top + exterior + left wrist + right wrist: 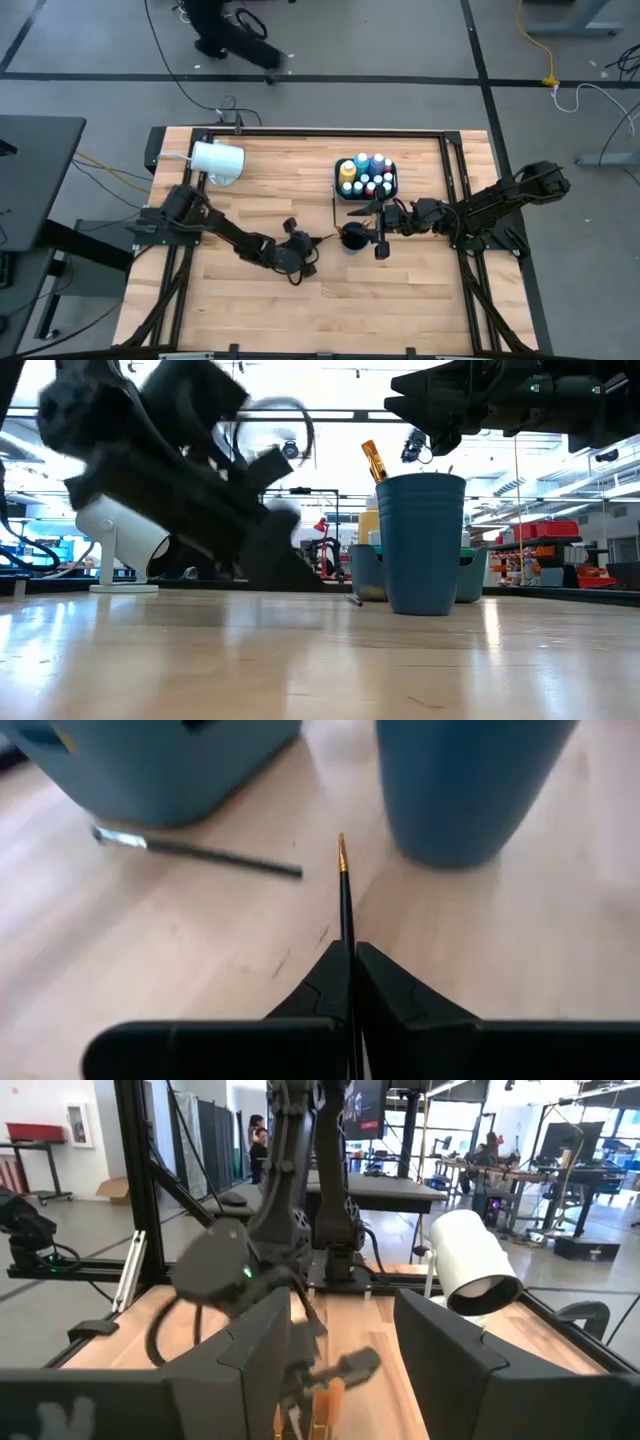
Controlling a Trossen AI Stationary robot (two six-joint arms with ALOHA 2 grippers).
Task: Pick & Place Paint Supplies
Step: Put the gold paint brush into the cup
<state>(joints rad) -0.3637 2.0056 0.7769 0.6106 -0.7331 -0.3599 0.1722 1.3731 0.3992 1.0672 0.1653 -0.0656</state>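
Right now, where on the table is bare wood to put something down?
Free: the near strip of the table, below both arms, and the wood between the white lamp and the tray of paint bottles. Crowded: around the blue cup, where the left gripper pinches a brush and the right gripper hovers.

brush point(346, 910) handle pinched (inside claw point(352, 982))

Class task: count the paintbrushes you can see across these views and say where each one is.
At least 4: one brush clamped in the left gripper, one brush lying by the blue tray, at least two standing in the blue cup. Others may be hidden.
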